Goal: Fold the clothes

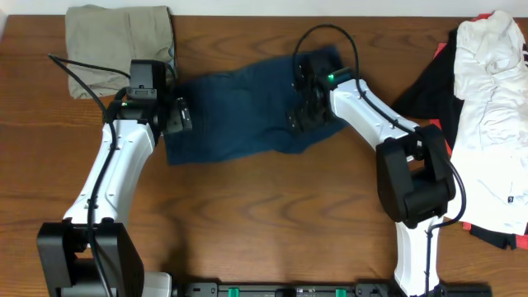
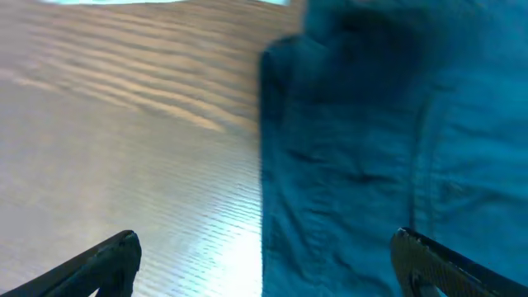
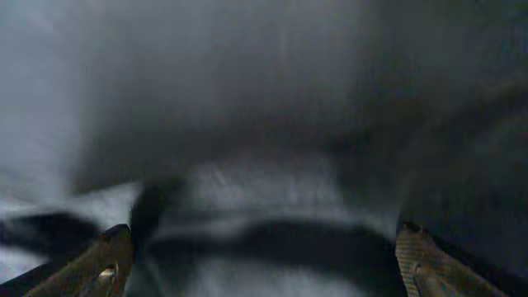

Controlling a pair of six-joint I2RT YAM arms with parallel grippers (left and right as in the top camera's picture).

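The dark navy-blue shorts (image 1: pixel 239 107) lie spread across the middle of the wooden table. My left gripper (image 1: pixel 183 117) is open over the shorts' left edge; in the left wrist view its fingers straddle the cloth edge (image 2: pixel 346 165) and bare wood. My right gripper (image 1: pixel 304 115) is open and low over the shorts' right part. The right wrist view is blurred, with dark cloth (image 3: pixel 272 148) filling the space between the spread fingers.
A folded tan khaki garment (image 1: pixel 115 37) lies at the back left. A heap of white, black and red garments (image 1: pixel 487 115) lies along the right side. Black cables run from both arms. Bare wood table (image 1: pixel 272 223) lies in front of the shorts.
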